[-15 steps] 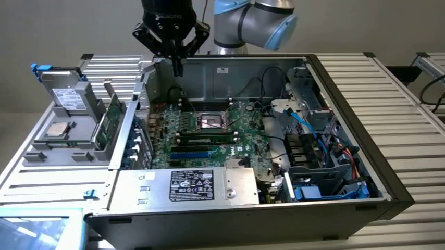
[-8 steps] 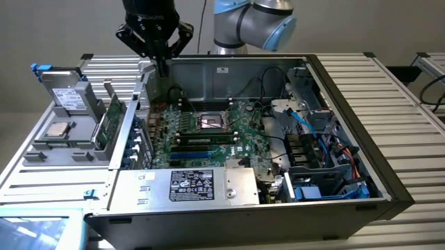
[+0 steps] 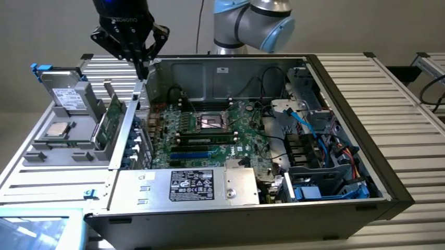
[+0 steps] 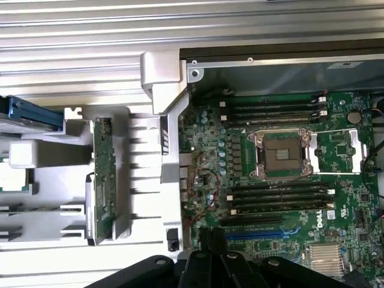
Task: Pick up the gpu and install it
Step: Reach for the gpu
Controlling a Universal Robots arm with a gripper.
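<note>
Hovering clenched and empty, the black gripper (image 3: 143,63) hangs near the flat green gpu (image 3: 108,123) standing upright.

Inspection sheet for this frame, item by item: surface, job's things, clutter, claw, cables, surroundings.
surface: ribbed metal table carrying an open computer case and grey parts tray.
job's things: gpu standing on edge in the tray, not installed.
clutter: hard drive and processor chip in the tray.
claw: shut, empty, over the case edge beside the tray.
cables: blue cables and black wiring inside the case.
surroundings: robot arm behind the case; plain wall.
</note>
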